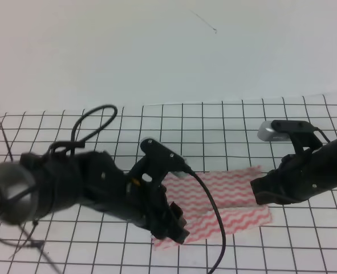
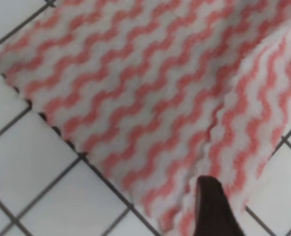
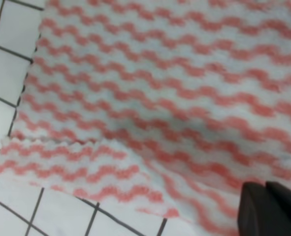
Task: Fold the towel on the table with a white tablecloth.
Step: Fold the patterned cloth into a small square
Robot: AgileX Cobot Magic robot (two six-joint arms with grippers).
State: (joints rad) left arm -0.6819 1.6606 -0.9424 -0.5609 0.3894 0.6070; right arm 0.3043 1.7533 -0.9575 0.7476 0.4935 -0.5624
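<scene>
The towel (image 1: 225, 200), pink wavy stripes on white, lies on the grid-lined tablecloth (image 1: 214, 120) of the table, partly doubled over itself. My left gripper (image 1: 177, 229) hovers at the towel's near-left corner. In the left wrist view its fingers (image 2: 211, 209) stand wide apart over the towel (image 2: 150, 93) edge, open. My right gripper (image 1: 258, 193) is at the towel's right edge. The right wrist view has its dark fingertips (image 3: 266, 211) pressed together on the towel (image 3: 160, 83), where the cloth bunches up toward them.
The tablecloth (image 2: 32, 167) runs out to a plain white wall at the back. A black cable (image 1: 211, 211) from the left arm hangs across the towel's middle. A loose flap of towel (image 3: 76, 167) overlaps near the tablecloth (image 3: 12, 64).
</scene>
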